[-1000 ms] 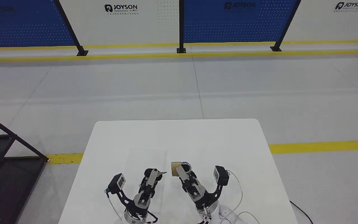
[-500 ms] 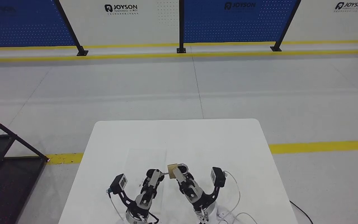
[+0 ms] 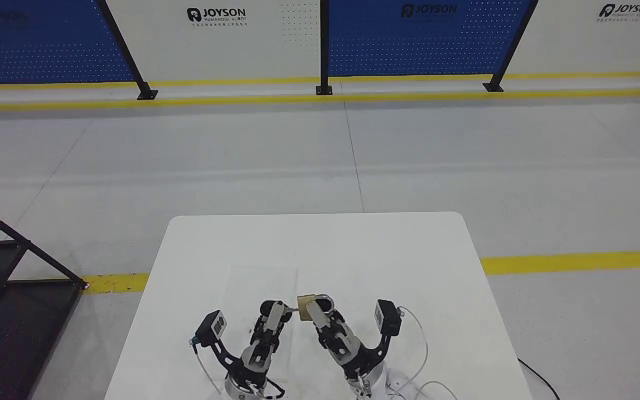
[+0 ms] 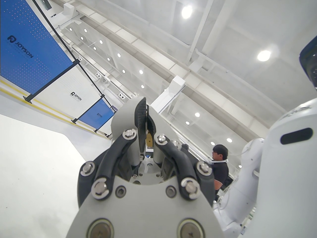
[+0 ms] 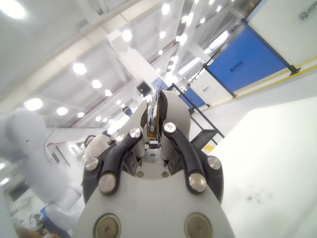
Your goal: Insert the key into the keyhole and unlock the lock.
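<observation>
In the top view, both arms stand low over the near edge of the white table point(image 3: 400, 260). My right gripper point(image 3: 314, 310) is shut on a brass padlock point(image 3: 306, 301), its silver shackle pointing right. In the right wrist view the padlock point(image 5: 151, 118) sits edge-on between the pads of my right gripper point(image 5: 158, 100). My left gripper point(image 3: 277, 313) is shut on a small key point(image 3: 290, 312) whose tip points at the padlock's left side, very close or touching. In the left wrist view the brass key point(image 4: 149, 140) shows between the pads of my left gripper point(image 4: 145, 115).
White table surface stretches beyond the grippers toward the far edge. A dark frame point(image 3: 35, 265) stands off the table's left side. Blue and white barrier panels point(image 3: 420, 40) line the far floor behind yellow lines.
My right gripper has carried the padlock leftward, closing the gap to the key. My left gripper has hardly shifted.
</observation>
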Robot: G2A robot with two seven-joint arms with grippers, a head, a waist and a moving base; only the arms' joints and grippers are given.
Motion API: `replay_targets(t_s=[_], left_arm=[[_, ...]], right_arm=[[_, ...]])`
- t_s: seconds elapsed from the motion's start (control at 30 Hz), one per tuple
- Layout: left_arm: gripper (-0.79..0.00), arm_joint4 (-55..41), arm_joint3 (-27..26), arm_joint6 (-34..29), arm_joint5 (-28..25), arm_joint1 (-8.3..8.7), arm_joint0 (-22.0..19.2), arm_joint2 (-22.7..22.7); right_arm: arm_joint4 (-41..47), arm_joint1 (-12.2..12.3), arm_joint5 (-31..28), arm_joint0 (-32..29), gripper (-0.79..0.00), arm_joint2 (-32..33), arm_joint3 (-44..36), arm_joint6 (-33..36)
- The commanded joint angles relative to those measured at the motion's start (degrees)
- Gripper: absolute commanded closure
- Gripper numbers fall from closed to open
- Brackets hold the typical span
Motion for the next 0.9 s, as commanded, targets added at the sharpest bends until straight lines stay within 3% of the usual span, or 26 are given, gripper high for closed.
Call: replay_targets(t_s=[0.0, 0.47, 0.5, 0.53, 0.67, 0.87], left_arm=[[0.0, 0.1, 0.1, -0.1, 0.0, -0.12, -0.1, 0.0], [-0.018, 0.5, 0.2, -0.8, 0.5, -0.96, -0.3, 0.3], [-0.243, 0.6, 0.2, -0.9, 0.6, -0.99, -0.3, 0.3], [-0.32, 0.6, 0.2, -1.0, 0.7, -1.03, -0.3, 0.2], [-0.489, 0.4, 0.2, -1.4, 0.7, -1.15, -0.3, 0.0], [-0.526, 0.0, 0.1, -2.0, 0.4, -1.23, 0.0, -0.8]], right_arm=[[-0.1, -0.1, 0.0, 0.0, 0.0, 0.0, 0.0, 0.0], [0.4, -0.6, 0.4, 0.1, 0.0, -0.5, 0.4, 0.1], [0.4, -0.6, 0.4, 0.1, 0.0, -0.5, 0.5, 0.1], [0.4, -0.6, 0.4, 0.1, 0.0, -0.4, 0.5, 0.1], [0.3, -0.7, 0.3, 0.0, 0.0, -0.3, 0.4, 0.2], [0.0, -0.7, 0.0, -0.4, 0.0, 0.3, 0.1, 0.1]])
